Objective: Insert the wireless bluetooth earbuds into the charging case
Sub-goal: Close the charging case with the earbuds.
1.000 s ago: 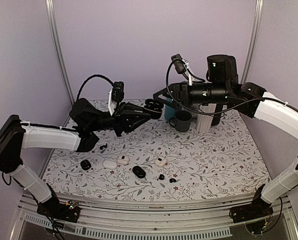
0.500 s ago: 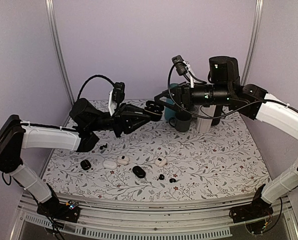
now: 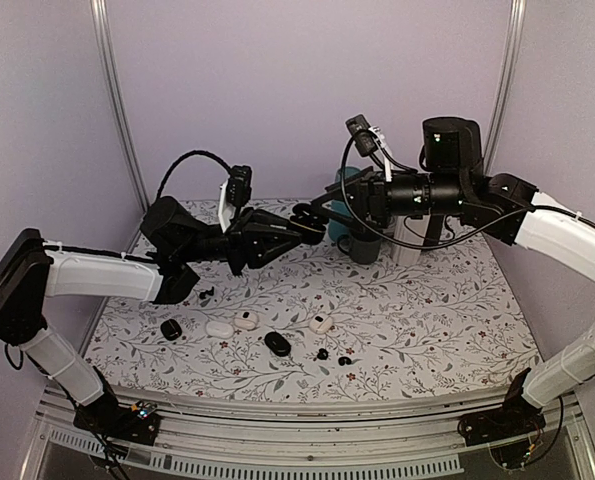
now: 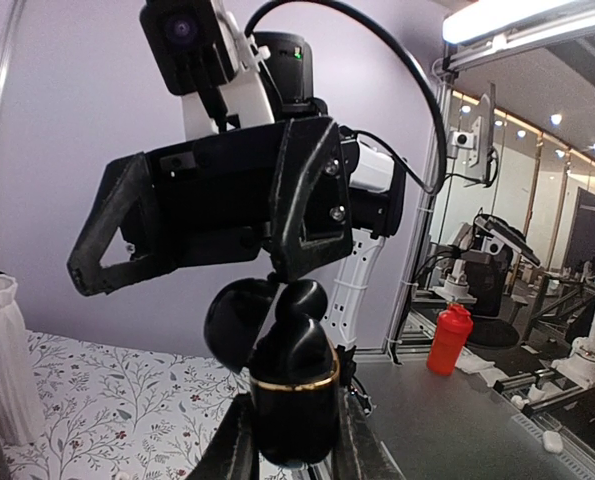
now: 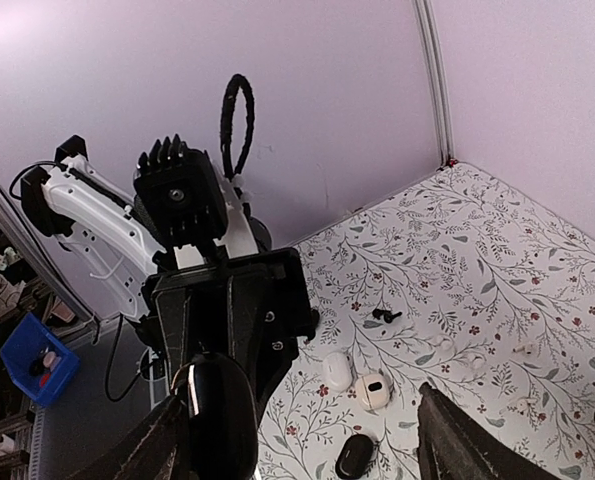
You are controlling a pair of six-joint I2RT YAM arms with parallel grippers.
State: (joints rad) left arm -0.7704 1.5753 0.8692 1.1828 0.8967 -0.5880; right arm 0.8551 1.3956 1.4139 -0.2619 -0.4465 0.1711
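Your left gripper (image 3: 307, 224) pinches the open, gold-banded glossy black charging case (image 4: 295, 385) aloft at frame centre, your right gripper (image 3: 322, 207) stands wide beside it, and tiny glossy black earbuds (image 3: 322, 353) lie on the floral table (image 3: 427, 320) at lower centre, so a stray brush could twist the case loose from that slim hold.

From the overhead camera I get soft, even light, with only faint shadows on the table (image 3: 427, 320). The corner post (image 3: 115, 100) leans with the wide lens. On the left wrist camera, a ceiling light (image 4: 522, 18) is blown out at top right, and the charging case (image 4: 295, 385) carries a gleam. On the right wrist camera, the right jaws look soft at the bottom edge.
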